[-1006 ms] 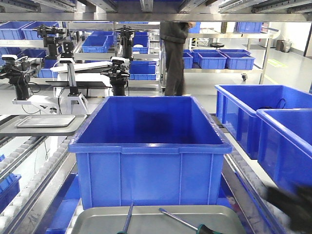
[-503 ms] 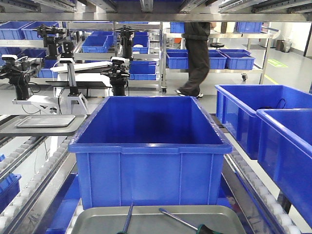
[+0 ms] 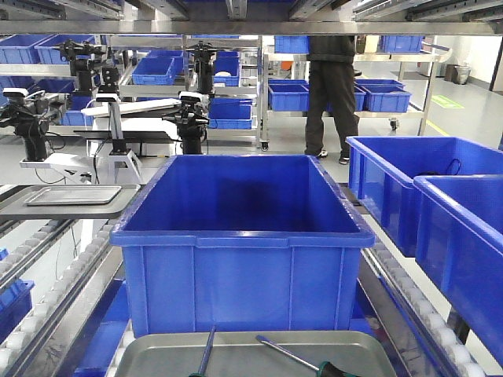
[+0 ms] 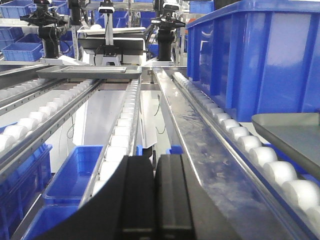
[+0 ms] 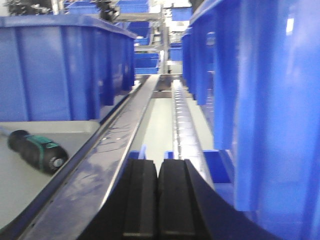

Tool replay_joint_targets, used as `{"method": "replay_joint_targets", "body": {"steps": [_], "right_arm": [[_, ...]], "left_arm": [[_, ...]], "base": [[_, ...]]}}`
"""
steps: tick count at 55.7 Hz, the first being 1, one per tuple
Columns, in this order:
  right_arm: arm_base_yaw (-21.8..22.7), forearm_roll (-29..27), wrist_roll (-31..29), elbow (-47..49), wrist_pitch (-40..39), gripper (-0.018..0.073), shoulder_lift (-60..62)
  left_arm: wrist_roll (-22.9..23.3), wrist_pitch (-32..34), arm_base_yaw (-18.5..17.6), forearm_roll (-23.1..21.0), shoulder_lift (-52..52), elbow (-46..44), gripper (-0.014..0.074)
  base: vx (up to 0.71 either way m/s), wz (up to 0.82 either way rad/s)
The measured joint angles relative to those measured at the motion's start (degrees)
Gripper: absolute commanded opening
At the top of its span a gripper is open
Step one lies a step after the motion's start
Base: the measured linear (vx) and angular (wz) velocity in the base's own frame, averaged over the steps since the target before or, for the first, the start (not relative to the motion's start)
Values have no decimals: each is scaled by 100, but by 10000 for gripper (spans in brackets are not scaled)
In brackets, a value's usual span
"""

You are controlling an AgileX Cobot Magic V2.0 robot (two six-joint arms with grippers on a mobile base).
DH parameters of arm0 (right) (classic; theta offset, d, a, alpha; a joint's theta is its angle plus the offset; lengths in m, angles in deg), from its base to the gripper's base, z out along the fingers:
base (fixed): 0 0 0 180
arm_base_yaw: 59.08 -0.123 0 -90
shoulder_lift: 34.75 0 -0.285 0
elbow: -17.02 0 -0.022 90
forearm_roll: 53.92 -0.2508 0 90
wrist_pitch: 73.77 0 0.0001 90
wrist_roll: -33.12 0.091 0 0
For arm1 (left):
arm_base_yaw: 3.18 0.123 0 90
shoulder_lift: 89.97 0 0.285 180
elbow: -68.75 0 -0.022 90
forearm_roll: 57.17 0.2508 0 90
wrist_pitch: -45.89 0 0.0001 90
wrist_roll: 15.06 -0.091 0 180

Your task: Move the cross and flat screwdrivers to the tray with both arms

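A grey metal tray (image 3: 157,353) lies at the bottom of the front view, before the big blue bin (image 3: 242,243). Two screwdrivers lie in it: one with a blue shaft (image 3: 207,351) at the left, one with a green-and-black handle (image 3: 310,361) at the right. The green-black handle (image 5: 36,150) also shows on the tray (image 5: 30,190) in the right wrist view. My left gripper (image 4: 154,200) is shut and empty, low beside the roller conveyor, left of the tray's edge (image 4: 287,130). My right gripper (image 5: 157,200) is shut and empty, right of the tray. Neither gripper shows in the front view.
Blue bins (image 3: 440,212) stand at the right beyond the roller conveyor (image 4: 240,140). A second grey tray (image 3: 72,195) sits on a stand at the left, with other robot arms (image 3: 110,126) behind. A person (image 3: 330,86) stands by the shelves at the back.
The person at the back has walked to the right. A dark blurred shape at the lower right one second ago has left the front view. The tray and screwdrivers have not moved.
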Motion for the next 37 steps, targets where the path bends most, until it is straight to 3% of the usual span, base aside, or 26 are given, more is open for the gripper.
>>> {"method": "replay_joint_targets", "body": {"steps": [37], "right_arm": [[-1,-1,0,0,0,-11,0]], "left_arm": [[0,0,0,0,0,0,-6]], "base": [[0,0]]}}
